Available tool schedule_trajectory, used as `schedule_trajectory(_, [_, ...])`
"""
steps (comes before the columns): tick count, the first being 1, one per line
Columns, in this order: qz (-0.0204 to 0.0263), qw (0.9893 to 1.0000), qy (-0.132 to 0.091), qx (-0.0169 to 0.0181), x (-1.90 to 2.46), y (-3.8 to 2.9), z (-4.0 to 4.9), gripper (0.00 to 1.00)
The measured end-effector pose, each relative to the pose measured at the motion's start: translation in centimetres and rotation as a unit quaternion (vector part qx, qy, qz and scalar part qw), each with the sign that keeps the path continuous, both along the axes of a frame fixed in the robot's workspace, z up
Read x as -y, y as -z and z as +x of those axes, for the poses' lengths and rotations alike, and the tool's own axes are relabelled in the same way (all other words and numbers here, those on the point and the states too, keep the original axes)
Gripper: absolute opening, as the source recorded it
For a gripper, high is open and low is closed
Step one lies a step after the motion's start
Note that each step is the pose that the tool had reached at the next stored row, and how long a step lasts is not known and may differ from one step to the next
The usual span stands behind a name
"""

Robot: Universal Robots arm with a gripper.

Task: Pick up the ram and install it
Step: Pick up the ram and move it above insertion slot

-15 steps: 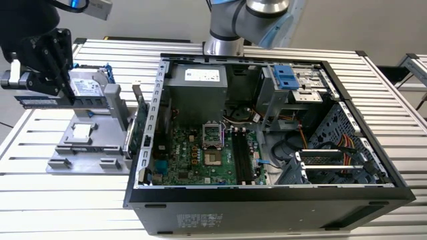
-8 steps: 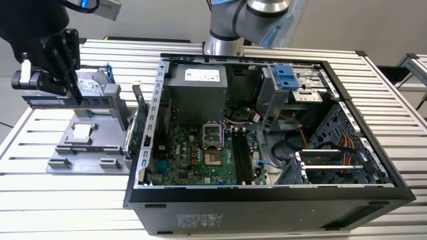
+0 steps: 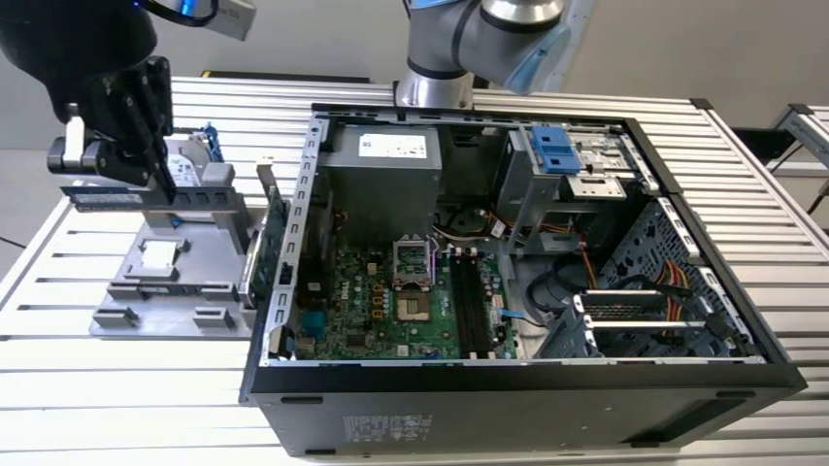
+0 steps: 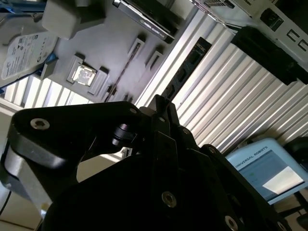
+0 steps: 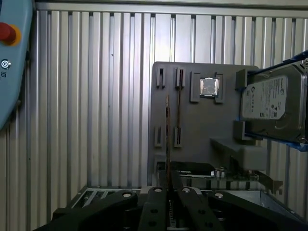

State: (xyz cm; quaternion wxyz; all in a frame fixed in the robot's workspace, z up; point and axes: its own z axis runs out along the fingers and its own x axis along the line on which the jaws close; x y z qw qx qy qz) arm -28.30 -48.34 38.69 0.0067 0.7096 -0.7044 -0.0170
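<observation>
Between the fingers of the gripper [image 3: 163, 186] sat the ram [image 3: 111, 201], a dark, narrow stick. The fingers were pressed together on it near its middle, and it was held level on its long edge. Its ends jutted out from the hand toward the exterior view's left and right. In the first wrist view the ram [image 5: 167, 137] ran edge-on as a thin line straight out from the gripper [image 5: 168, 186]. In the second wrist view its flat face with a row of dark chips [image 4: 187, 67] reached away from the gripper [image 4: 161, 103] over the slats of the metal table [image 4: 231, 96]. Below the hand lay the grey holder tray [image 3: 175, 291], apart from the held stick, with a small square processor [image 3: 158, 254] seated in one of its pockets. Just beside the hand, on the tray's raised block, stood a silver hard drive [image 3: 192, 171] with blue rails. A green expansion card [image 3: 272, 243] stood on edge at the side of the tray farther from the hand. Beyond that card, well apart from the gripper, the open computer case [image 3: 545, 388] lay on its side. It showed the green motherboard [image 3: 382, 301] and its long dark memory slots [image 3: 473, 306]. A pale blue teach pendant [image 5: 9, 72] rested on the table off to one side of the hand.
</observation>
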Motion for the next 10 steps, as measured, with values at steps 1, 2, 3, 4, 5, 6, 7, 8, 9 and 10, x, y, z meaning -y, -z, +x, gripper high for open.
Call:
schedule_trajectory(1, [0.0000, 1.0000, 0.000, 0.0000, 0.00, 0.00, 0.16, 0.00])
schedule_trajectory(2, [0.0000, 1.0000, 0.000, 0.0000, 0.00, 0.00, 0.34, 0.00])
schedule_trajectory(3, [0.0000, 1.0000, 0.000, -0.0001, 0.00, 0.00, 0.52, 0.00])
schedule_trajectory(4, [0.0000, 1.0000, 0.000, -0.0001, 0.00, 0.00, 0.69, 0.00])
schedule_trajectory(5, [0.0000, 1.0000, 0.000, -0.0001, 0.00, 0.00, 0.86, 0.00])
schedule_trajectory(6, [0.0000, 1.0000, 0.000, -0.0001, 0.00, -0.01, 1.03, 0.00])
schedule_trajectory(7, [0.0000, 1.0000, 0.000, -0.0002, 0.00, -0.01, 1.20, 0.00])
schedule_trajectory(8, [0.0000, 1.0000, 0.000, -0.0002, 0.00, -0.01, 1.36, 0.00])
schedule_trajectory(9, [0.0000, 1.0000, 0.000, -0.0002, 0.00, -0.01, 1.54, 0.00])
schedule_trajectory(10, [0.0000, 1.0000, 0.000, -0.0002, 0.00, -0.01, 1.73, 0.00])
